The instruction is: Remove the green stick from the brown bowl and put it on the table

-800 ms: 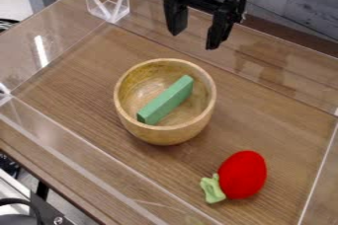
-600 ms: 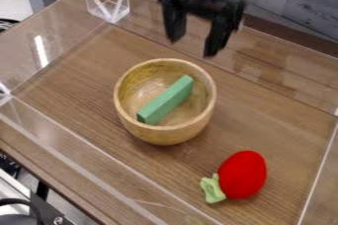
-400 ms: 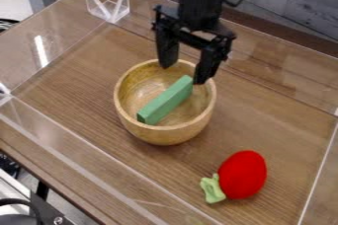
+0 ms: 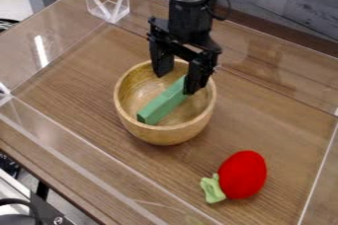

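- Your gripper (image 4: pixel 181 75) points straight down over the far part of the brown bowl (image 4: pixel 165 104), its black fingers (image 4: pixel 203 74) dipped to about rim level.
- You have the jaws spread wide, and nothing is held between them; one finger stands on each side of the far end of the green stick (image 4: pixel 164 101).
- From this view you cannot tell whether either finger touches the stick or the bowl's inner wall.
- The green stick lies inside the brown bowl, slanting from the near left of the hollow up toward the far right, where its upper end passes under your gripper.
- The bowl sits on the table (image 4: pixel 284 111) a little left of the middle, standing upright on the wood-grain top.
- A red toy fruit (image 4: pixel 240 174) with a small light-green leaf (image 4: pixel 211 188) rests on the table near the front right, well apart from the bowl.
- Low clear acrylic walls (image 4: pixel 40 41) ring the tabletop on all the sides that you see.
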Robot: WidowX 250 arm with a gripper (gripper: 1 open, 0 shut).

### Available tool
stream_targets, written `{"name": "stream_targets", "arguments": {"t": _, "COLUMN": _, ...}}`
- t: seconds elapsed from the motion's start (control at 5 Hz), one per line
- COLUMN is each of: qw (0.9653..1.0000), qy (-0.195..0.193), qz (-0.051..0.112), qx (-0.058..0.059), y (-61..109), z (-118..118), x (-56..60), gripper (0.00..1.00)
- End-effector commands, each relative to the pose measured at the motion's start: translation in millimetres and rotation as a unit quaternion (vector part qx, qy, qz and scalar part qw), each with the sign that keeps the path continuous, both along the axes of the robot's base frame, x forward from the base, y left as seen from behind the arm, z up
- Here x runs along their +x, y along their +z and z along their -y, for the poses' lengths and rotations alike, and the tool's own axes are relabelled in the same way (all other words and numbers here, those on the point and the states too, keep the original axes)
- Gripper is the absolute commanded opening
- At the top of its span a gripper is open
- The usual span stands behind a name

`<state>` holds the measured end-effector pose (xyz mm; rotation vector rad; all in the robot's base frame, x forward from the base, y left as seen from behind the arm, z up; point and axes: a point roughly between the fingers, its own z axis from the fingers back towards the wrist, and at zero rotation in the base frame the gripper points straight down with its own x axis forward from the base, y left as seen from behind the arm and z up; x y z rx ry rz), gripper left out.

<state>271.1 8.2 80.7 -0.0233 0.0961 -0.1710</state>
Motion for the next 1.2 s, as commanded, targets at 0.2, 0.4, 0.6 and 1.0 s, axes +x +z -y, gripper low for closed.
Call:
{"name": "stream_targets", "arguments": {"t": 0.2, "qw": 0.9972, "qy": 0.042, "qz": 0.061, "qx": -0.010, "y": 5.1, "z": -27, "x": -4.8, "gripper": 1.00}}
{"name": "stream_targets", "arguments": {"t": 0.4, "qw": 0.9950, "qy": 0.067, "qz": 0.074, "qx": -0.011, "y": 0.7, "z": -35, "x": -5.8, "gripper": 1.00}}
{"name": "stream_targets", "arguments": {"t": 0.6, "qw": 0.9961, "qy": 0.032, "qz": 0.080, "qx": -0.016, "y": -5.2, "z": -26, "x": -7.3, "gripper": 1.00}}
{"name": "stream_targets", "arguments": {"t": 1.0, "qw": 0.9956, "qy": 0.006, "qz": 0.092, "qx": -0.019, "y": -12.4, "z": -6, "x": -3.6, "gripper": 0.00}}
